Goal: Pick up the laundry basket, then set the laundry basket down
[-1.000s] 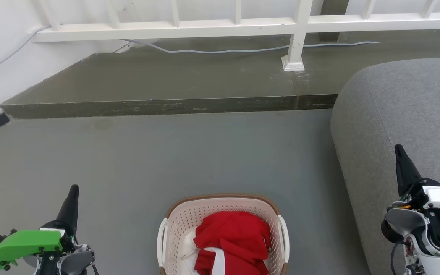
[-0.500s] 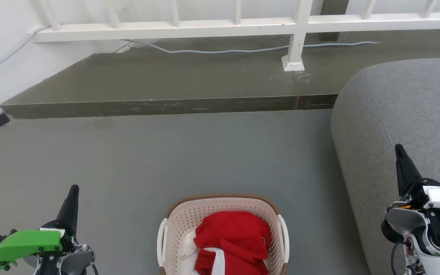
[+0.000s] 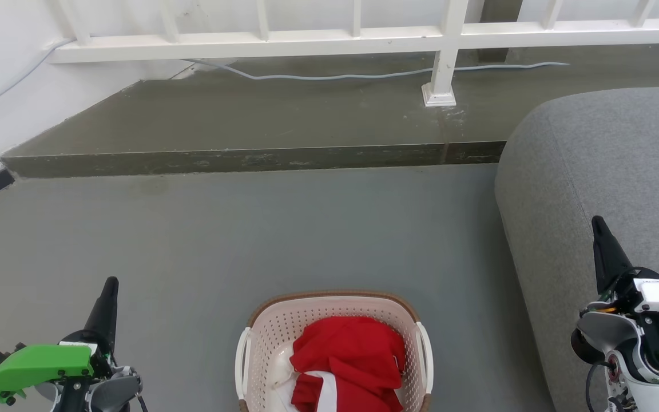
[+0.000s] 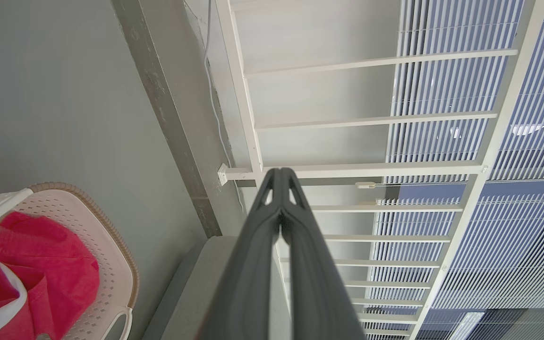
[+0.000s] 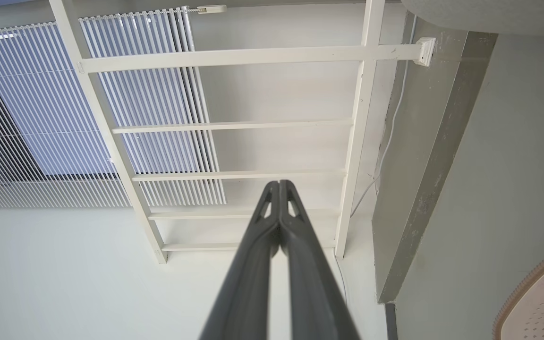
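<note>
The laundry basket [image 3: 266, 332] stands on the grey floor at the bottom middle of the head view, cream with a brown rim and two white side handles, and it holds red and white clothing [image 3: 346, 357]. It also shows at the lower left of the left wrist view [image 4: 111, 255] and at the lower right corner of the right wrist view [image 5: 536, 302]. My left gripper [image 3: 111, 282] is shut and hangs left of the basket, apart from it. My right gripper [image 3: 597, 222] is shut too, well to the basket's right, in front of the sofa. Both grippers [image 4: 280, 172] [image 5: 279, 183] hold nothing.
A grey sofa [image 3: 604, 166] fills the right side. A raised concrete step [image 3: 249, 157] crosses the floor beyond the basket, with a white railing [image 3: 444, 51] and a cable [image 3: 335, 75] on it. A white wall stands at the left. Open floor lies between basket and step.
</note>
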You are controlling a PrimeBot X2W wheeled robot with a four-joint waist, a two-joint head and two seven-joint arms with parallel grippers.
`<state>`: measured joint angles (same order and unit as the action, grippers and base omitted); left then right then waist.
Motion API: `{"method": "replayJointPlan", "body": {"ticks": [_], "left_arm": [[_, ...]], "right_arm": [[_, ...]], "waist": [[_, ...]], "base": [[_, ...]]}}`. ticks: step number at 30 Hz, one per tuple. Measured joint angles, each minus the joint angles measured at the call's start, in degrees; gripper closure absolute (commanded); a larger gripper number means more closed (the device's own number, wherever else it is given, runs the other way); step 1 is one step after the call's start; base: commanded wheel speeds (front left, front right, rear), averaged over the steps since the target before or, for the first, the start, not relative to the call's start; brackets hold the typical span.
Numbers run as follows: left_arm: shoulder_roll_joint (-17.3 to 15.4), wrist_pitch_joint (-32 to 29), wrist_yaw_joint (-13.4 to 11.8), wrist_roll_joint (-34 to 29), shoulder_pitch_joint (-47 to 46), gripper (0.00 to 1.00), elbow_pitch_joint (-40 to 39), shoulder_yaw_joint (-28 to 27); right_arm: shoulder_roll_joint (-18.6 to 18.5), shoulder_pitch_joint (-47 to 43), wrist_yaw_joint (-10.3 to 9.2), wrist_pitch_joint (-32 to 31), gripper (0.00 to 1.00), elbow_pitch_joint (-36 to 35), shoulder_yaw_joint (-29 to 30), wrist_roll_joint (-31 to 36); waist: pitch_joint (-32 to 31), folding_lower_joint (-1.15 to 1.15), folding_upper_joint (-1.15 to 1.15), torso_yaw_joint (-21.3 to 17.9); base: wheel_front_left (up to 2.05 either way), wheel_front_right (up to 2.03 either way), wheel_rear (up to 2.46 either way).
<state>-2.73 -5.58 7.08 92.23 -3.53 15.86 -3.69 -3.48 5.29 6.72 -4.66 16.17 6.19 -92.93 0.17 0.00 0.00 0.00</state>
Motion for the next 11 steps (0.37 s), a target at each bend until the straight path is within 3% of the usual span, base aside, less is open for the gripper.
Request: {"method": "replayJointPlan", "body": {"ticks": [11], "left_arm": [[0.0,0.0,0.0,0.0,0.0,1.0,0.0,0.0]], "right_arm": [[0.0,0.0,0.0,0.0,1.0,0.0,0.1,0.0]], "waist": [[0.0,0.0,0.0,0.0]], "base": [[0.0,0.0,0.0]]}}
